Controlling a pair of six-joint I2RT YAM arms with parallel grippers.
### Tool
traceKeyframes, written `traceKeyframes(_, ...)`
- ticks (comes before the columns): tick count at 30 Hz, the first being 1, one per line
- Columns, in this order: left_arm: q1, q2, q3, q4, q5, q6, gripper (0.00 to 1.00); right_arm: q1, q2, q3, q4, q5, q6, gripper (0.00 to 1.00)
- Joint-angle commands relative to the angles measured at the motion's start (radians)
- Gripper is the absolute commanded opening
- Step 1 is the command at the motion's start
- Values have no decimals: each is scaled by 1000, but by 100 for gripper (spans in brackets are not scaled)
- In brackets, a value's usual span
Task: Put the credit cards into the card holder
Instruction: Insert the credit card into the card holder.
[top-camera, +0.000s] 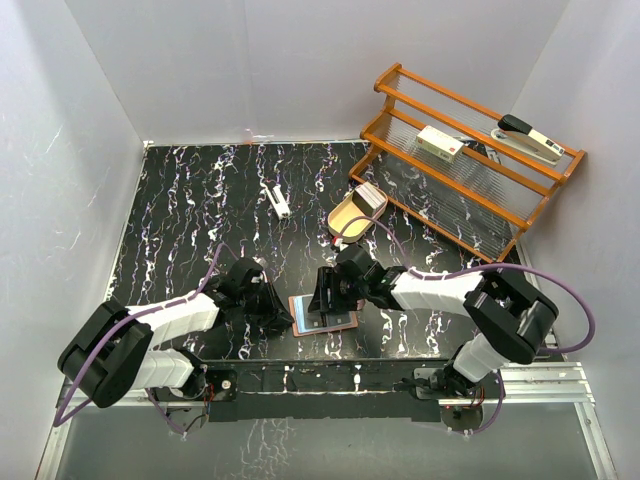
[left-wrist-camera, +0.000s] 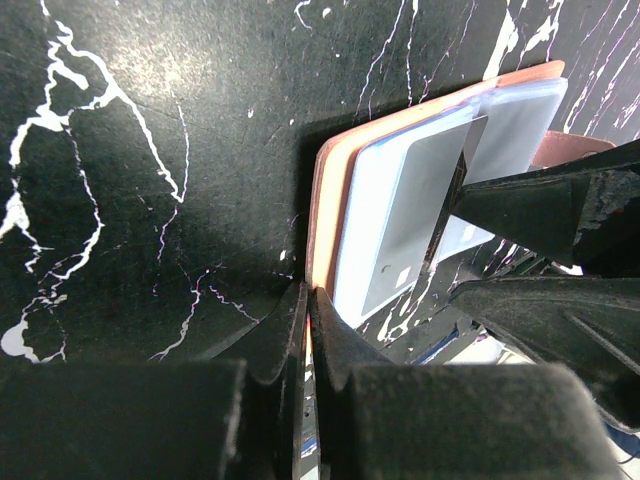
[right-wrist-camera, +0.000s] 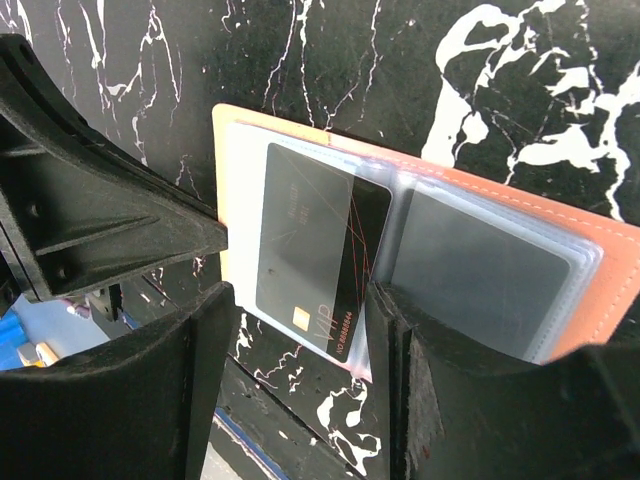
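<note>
Two robot arms reach in from the near edge of a black, white-veined table (top-camera: 180, 220), their tips meeting at 6 o'clock, close to the front edge. Taking the far wall as 12 o'clock, here is the layout.

The card holder (top-camera: 340, 322) lies open and flat at that 6 o'clock spot. It has a salmon-brown cover underneath and pale blue-grey clear pockets facing up.

The left gripper (left-wrist-camera: 308, 300) comes in from 9 o'clock. Its jaws are clenched tight on the thin edge of the holder's cover, pinning that side.

The right gripper (right-wrist-camera: 300, 340) comes in from 3 o'clock and hovers over the open holder with its jaws parted. One dark card (right-wrist-camera: 315, 250) lies on the left-hand pocket page, with gold print near its lower end. It sits between the two fingers. A sliver of pale lining shows between the card and the finger on that side, so the grip looks released. I cannot tell whether the card is under the clear pocket film or on top of it.

At about 1 o'clock from the holder, well apart from it, sits an oval wooden tray (top-camera: 345, 228). A stack of cards (top-camera: 371, 196) leans at its far end.

At 2 o'clock, a wooden rack (top-camera: 470, 190) fills the corner. It carries a white box (top-camera: 438, 142) and a stapler (top-camera: 530, 138).

At 11 o'clock a small white object (top-camera: 277, 200) lies alone.
</note>
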Motion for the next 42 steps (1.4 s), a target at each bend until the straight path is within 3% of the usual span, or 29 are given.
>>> traceKeyframes(1, -2, -8, 3, -1, 12, -3, 0, 11, 21, 30, 49, -5, -10, 53)
traceKeyframes(23, -2, -3, 13, -18, 5, 8, 0, 31, 22, 4, 180, -69, -41, 50)
traceKeyframes(36, -2, -58, 63, -158, -57, 59, 0, 12, -81, 241, -193, 140, -257, 55)
traceKeyframes(42, -2, -90, 80, -208, -113, 99, 0, -33, -26, 402, -334, 314, -401, 60)
